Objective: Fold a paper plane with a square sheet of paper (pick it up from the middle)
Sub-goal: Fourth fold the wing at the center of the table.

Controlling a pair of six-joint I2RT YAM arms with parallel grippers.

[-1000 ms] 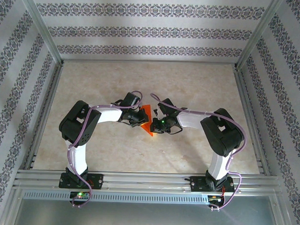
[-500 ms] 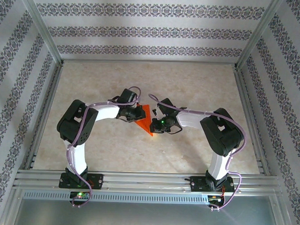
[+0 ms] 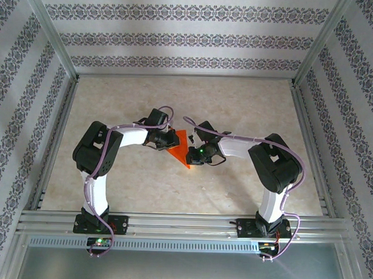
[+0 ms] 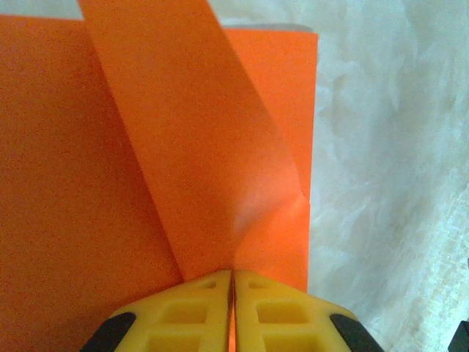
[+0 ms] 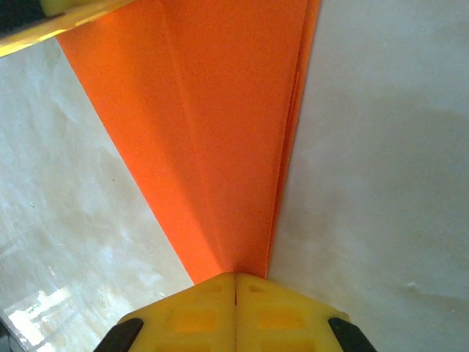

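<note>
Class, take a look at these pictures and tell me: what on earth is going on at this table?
Two robot arms are working an orange paper in the middle of the table. The left gripper is slightly open at the edge of a folded flap. The right gripper is shut on the paper's narrow end. The paper already shows creases and layered flaps, but it does not look like a finished plane yet.
</note>
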